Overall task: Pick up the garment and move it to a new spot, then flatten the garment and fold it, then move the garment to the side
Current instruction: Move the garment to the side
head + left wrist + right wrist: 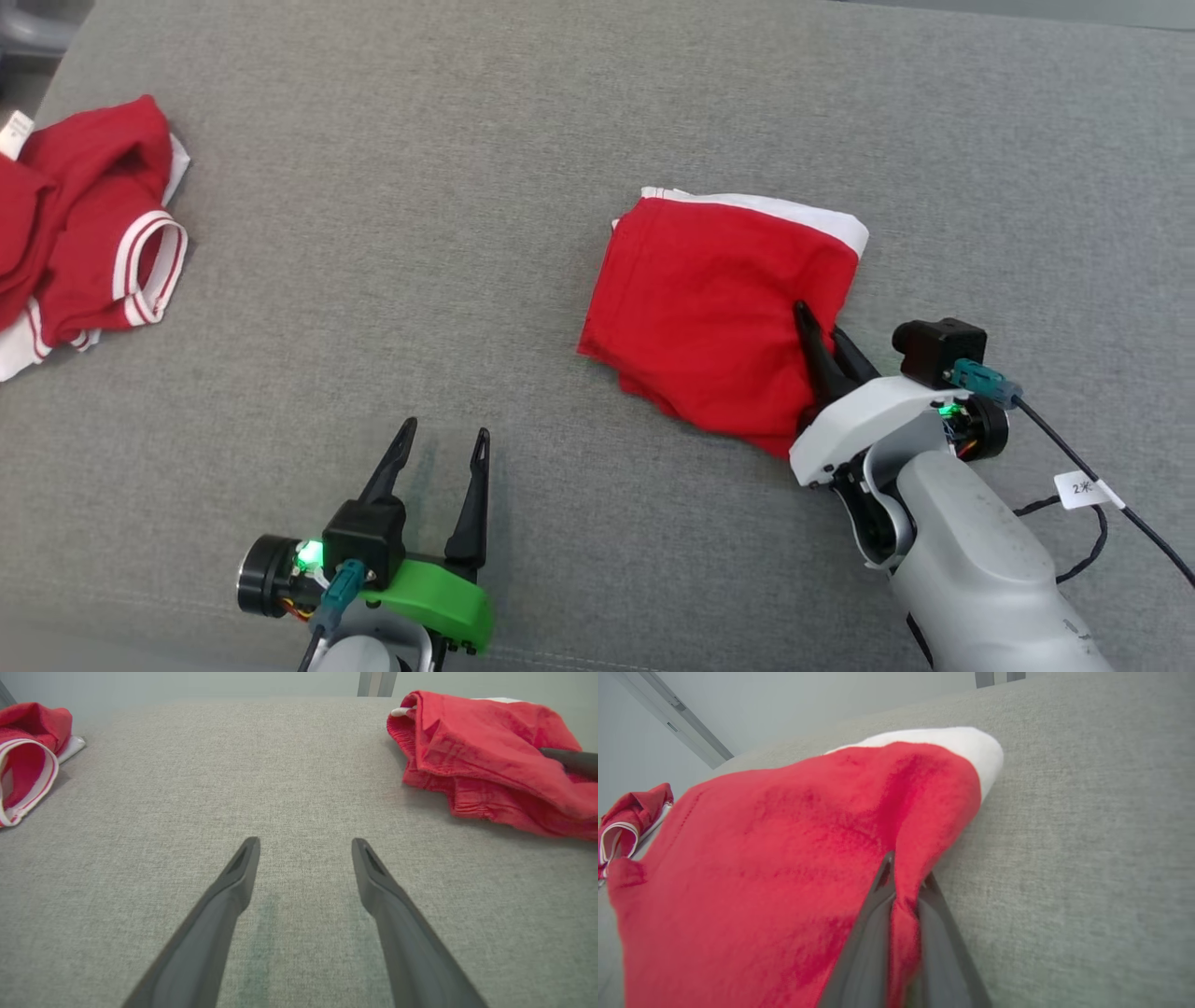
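A folded red garment [709, 308] with a white layer along its far edge lies on the grey surface, right of centre. My right gripper [820, 329] is shut on the garment's right edge; in the right wrist view a fold of red cloth [903, 900] is pinched between the two dark fingers [873, 933]. My left gripper [446, 437] stands open over bare grey fabric at the lower left, nothing between its fingers [233, 877]. The left wrist view shows the garment [486, 756] at the upper right, well apart from that gripper.
Another red garment with white-striped trim [89, 233] lies bunched at the far left edge of the grey surface [420, 215]. A black cable with a white tag [1083, 487] trails from my right wrist.
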### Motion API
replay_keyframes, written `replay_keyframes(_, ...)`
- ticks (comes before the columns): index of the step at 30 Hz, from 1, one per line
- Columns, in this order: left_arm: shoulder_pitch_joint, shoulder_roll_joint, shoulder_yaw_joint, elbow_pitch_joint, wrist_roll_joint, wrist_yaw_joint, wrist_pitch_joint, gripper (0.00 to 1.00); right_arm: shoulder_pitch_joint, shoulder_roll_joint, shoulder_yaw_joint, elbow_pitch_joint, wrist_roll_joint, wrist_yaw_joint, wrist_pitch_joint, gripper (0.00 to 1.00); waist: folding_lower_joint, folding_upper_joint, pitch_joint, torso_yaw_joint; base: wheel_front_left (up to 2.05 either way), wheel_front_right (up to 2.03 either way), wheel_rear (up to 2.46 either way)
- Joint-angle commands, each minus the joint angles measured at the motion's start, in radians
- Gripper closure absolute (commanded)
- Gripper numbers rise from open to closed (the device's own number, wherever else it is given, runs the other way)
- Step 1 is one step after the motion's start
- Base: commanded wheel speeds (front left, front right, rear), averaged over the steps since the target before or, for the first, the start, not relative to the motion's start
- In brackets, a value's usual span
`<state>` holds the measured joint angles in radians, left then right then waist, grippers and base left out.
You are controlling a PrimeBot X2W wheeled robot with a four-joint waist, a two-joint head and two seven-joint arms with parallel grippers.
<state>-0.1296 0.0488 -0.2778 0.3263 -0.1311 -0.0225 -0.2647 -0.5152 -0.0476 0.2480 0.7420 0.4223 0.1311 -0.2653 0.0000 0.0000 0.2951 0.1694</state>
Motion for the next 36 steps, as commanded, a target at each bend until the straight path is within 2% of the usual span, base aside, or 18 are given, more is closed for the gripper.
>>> replay_keyframes(1,-0.02,0.004,0.006,0.002,0.006,-0.006,0.001,0.0,0.024,-0.006,0.001,-0.004,0.009,-0.001,0.002,1.0,0.0,0.0,-0.051,-0.128,0.0,0.0,0.0)
replay_keyframes(11,-0.055,0.004,-0.001,0.004,0.023,-0.03,0.001,0.0,0.052,-0.004,0.066,-0.039,0.055,-0.001,0.001,1.0,0.0,0.0,-0.064,-0.446,0.0,0.0,0.0)
replay_keyframes(15,-0.073,0.005,-0.014,0.009,0.034,-0.041,0.001,0.0,0.065,-0.003,0.075,-0.053,0.069,-0.001,0.001,1.0,0.0,0.0,-0.05,-0.537,0.0,0.0,0.0)
replay_keyframes(19,-0.094,0.005,-0.026,0.005,0.046,-0.053,0.001,0.0,0.063,-0.003,0.092,-0.06,0.072,-0.001,0.001,1.0,0.0,0.0,-0.025,-0.589,0.0,0.0,0.0)
replay_keyframes(24,-0.119,0.005,-0.031,0.013,0.055,-0.064,0.001,0.0,0.027,-0.003,0.085,-0.035,0.037,-0.001,0.001,1.0,0.0,0.0,0.009,-0.599,0.0,0.0,0.0)
replay_keyframes(28,-0.13,0.006,-0.03,0.024,0.063,-0.07,0.001,0.0,-0.034,-0.008,0.064,0.021,-0.039,-0.001,0.001,1.0,0.0,0.0,0.032,-0.566,0.0,0.0,0.0)
replay_keyframes(33,-0.139,0.007,-0.014,0.023,0.071,-0.066,0.001,0.0,-0.136,-0.071,0.001,0.107,-0.116,-0.001,0.001,1.0,0.0,0.0,0.069,-0.487,0.0,0.0,0.0)
replay_keyframes(36,-0.149,0.007,-0.009,0.018,0.079,-0.069,0.001,0.0,-0.194,-0.14,-0.048,0.161,-0.159,-0.001,0.001,1.0,0.0,0.0,0.094,-0.432,0.0,0.0,0.0)
